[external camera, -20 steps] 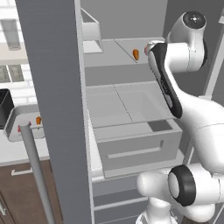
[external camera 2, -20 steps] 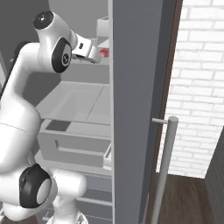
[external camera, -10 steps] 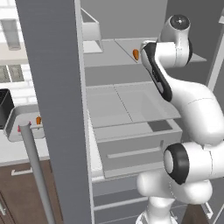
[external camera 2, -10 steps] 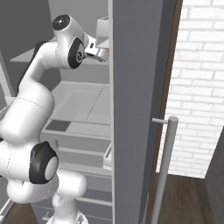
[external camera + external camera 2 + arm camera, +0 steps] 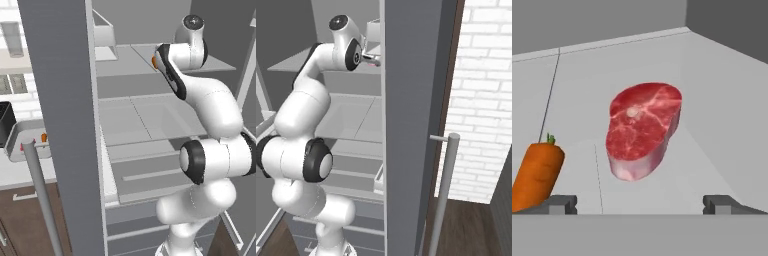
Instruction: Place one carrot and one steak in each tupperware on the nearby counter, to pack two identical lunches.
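Note:
On the pale fridge shelf (image 5: 637, 55), a thick red steak (image 5: 643, 129) with a paler rim lies straight ahead of my gripper (image 5: 642, 204). An orange carrot (image 5: 537, 172) lies at the left, just beyond the left fingertip (image 5: 561, 204). The gripper is open wide with nothing between its fingers, a short way back from the steak. From the left base, the arm reaches to the upper shelf and a bit of carrot (image 5: 154, 61) shows beside the hand. A grey tupperware (image 5: 14, 139) on the counter (image 5: 15, 172) at far left holds a carrot (image 5: 44, 137) and something red.
The open grey fridge door (image 5: 60, 100) with its bar handle (image 5: 39, 190) stands between the fridge and the counter. A black toaster (image 5: 5, 120) sits behind the tupperware. Lower shelves and a drawer (image 5: 150, 175) lie beneath the arm. A brick wall (image 5: 481, 100) is on the right.
The arm has swung up and in toward the upper fridge shelf, bringing the hand closer to the steak and carrot. The gripper has stayed open.

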